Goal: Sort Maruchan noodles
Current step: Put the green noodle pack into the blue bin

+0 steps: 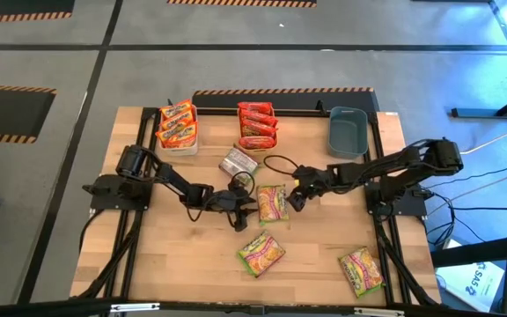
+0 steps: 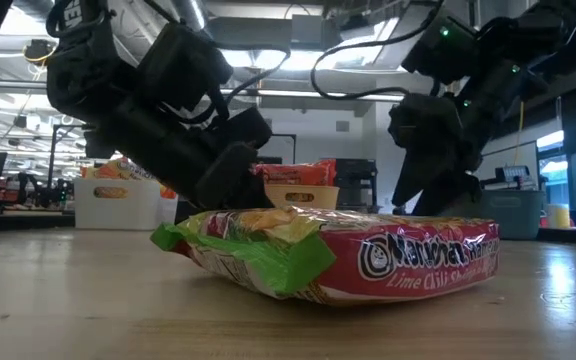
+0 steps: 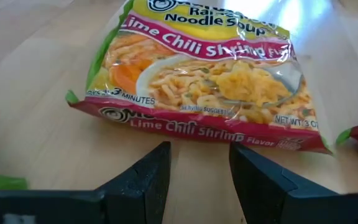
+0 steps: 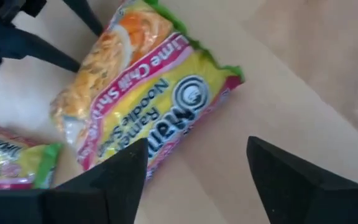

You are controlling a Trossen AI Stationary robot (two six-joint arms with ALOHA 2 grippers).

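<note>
A green-yellow Lime Chili Shrimp noodle packet (image 1: 272,202) lies flat, front up, at the table's middle. My left gripper (image 1: 243,209) is low on its left side, open, with the fingers (image 3: 148,177) just short of the packet's long edge (image 3: 197,127). My right gripper (image 1: 294,198) is on its right side, open wide, just off the packet's other long edge. Two more green-yellow packets (image 1: 260,254) (image 1: 361,269) lie nearer the table's near edge. A silvery packet (image 1: 238,162) lies back up, farther off. Orange packets fill the white bin (image 1: 177,126) and red ones the orange bin (image 1: 258,126).
The grey-blue bin (image 1: 348,132) stands at the far right with nothing visible in it. A dark cable loop (image 1: 278,164) hangs above the table behind the grippers. In the low view one green-yellow packet (image 2: 338,255) fills the foreground, with both arms behind it. Bare wood lies at the near left.
</note>
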